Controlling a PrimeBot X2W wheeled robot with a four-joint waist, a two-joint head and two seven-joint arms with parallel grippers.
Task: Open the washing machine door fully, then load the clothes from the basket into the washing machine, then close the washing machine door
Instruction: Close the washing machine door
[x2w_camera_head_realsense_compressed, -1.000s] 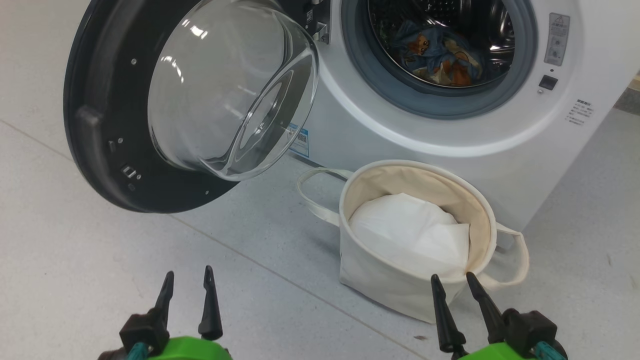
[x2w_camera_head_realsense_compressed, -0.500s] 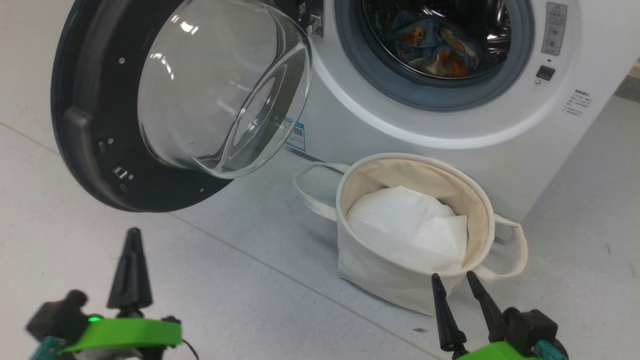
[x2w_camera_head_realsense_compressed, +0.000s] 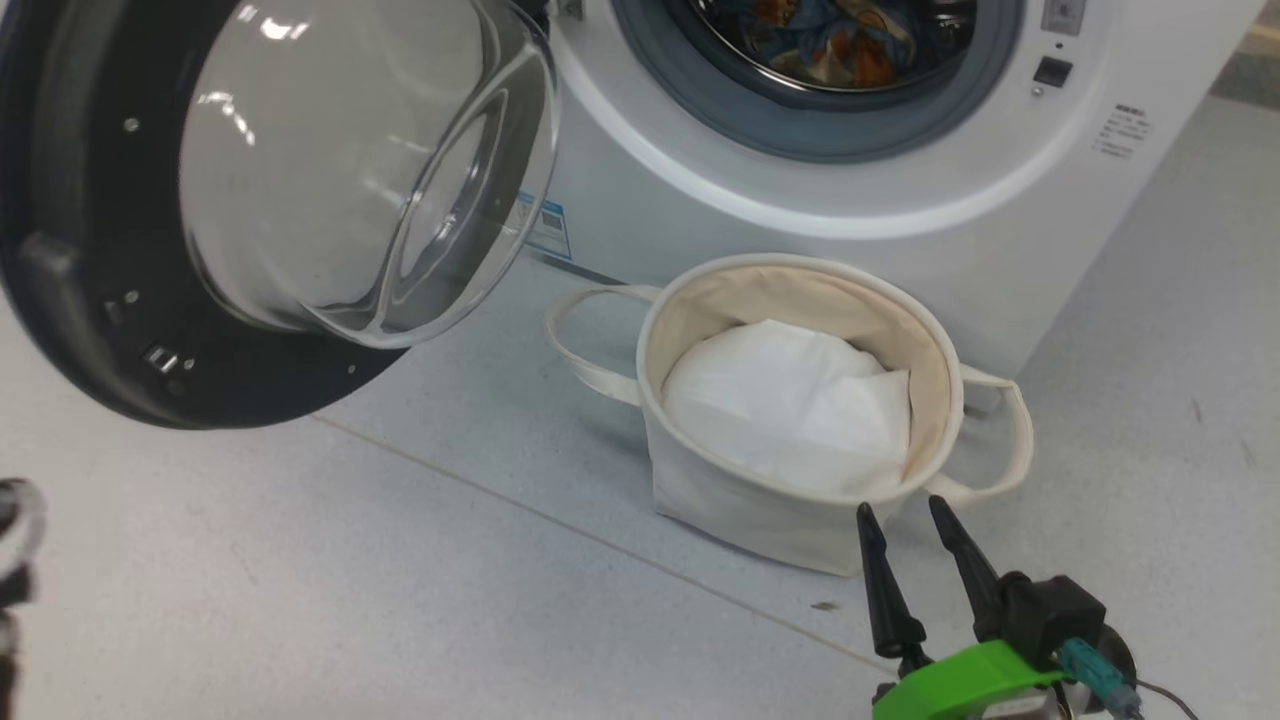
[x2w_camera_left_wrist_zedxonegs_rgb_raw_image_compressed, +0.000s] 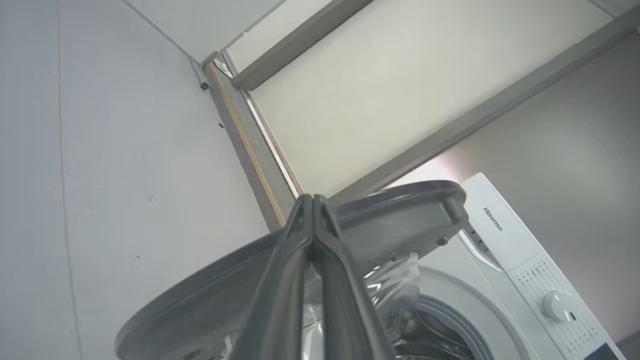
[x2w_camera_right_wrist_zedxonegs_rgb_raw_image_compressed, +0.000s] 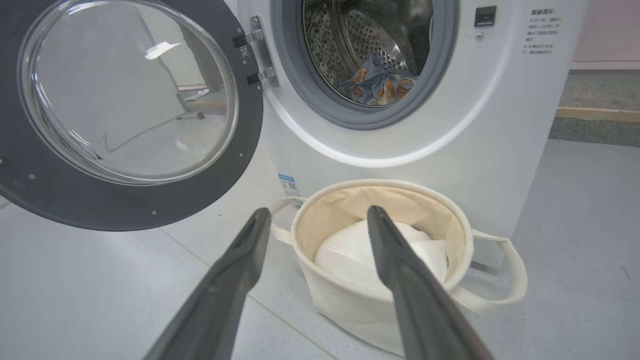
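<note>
Your left end effector (x2w_camera_left_wrist_zedxonegs_rgb_raw_image_compressed: 312, 200), fingers pressed together and empty, points at the outer face of the large round black-rimmed glass washing machine door (x2w_camera_left_wrist_zedxonegs_rgb_raw_image_compressed: 390, 220), which hangs wide open. The light blue bear-print clothes (x2w_camera_right_wrist_zedxonegs_rgb_raw_image_compressed: 375, 82) lie inside the white front-loading washing machine (x2w_camera_head_realsense_compressed: 900, 250). Your right end effector (x2w_camera_head_realsense_compressed: 900, 508), fingers apart, hovers by the cream canvas basket (x2w_camera_head_realsense_compressed: 780, 520). A glancing push could slip off the door's glossy edge, and the swinging door may clip the basket.

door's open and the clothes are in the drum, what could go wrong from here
The shut left gripper points its narrow tips at the glossy black-rimmed round door; pushing there, it may slip off.
The light blue bear-print clothes lie low in the steel drum near the grey-blue gasket; a fold might get pinched as the door closes.
</note>
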